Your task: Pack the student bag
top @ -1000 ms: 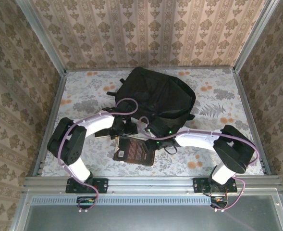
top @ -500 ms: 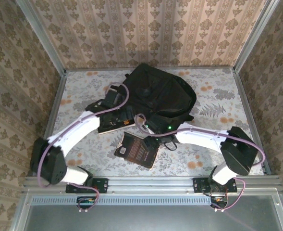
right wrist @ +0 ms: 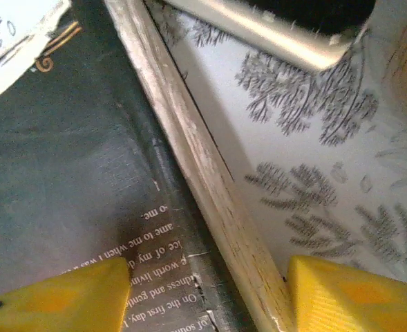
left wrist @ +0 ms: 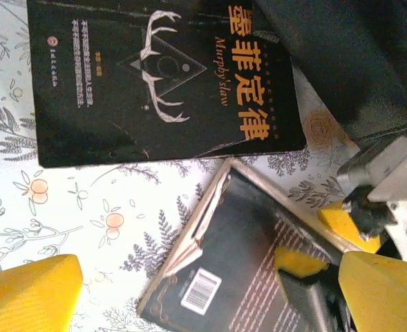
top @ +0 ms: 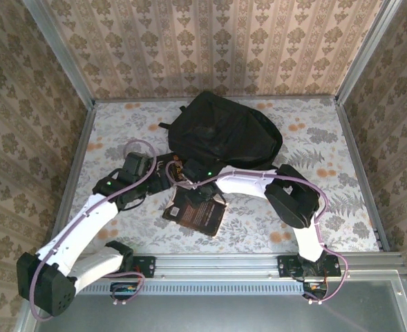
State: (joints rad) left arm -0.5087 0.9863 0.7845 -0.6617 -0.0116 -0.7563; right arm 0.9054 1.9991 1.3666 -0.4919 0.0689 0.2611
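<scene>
The student bag [top: 220, 135], a large black backpack, lies at the back of the table; its dark fabric [left wrist: 348, 55] shows at the upper right of the left wrist view. A dark book with a barcode [top: 197, 216] [left wrist: 231, 270] lies in front of it. My right gripper [top: 191, 192] [right wrist: 206, 297] straddles this book's far page edge [right wrist: 210, 187], one yellow finger over the cover and the other beside the edge, with gaps still showing. My left gripper [top: 163, 178] [left wrist: 210, 287] hovers open above both books. A black book with antlers on its cover [left wrist: 162, 76] lies beside the bag.
The floral tablecloth [top: 314, 152] has free room to the right and left of the bag. Patterned walls and metal posts [top: 79, 149] close in the table. The right gripper [left wrist: 324, 242] is in the left wrist view, at the book's edge.
My left arm has pulled back from the bag and now hovers over the books. My right gripper has slid left onto the barcode book's edge, and its jaws have narrowed.
</scene>
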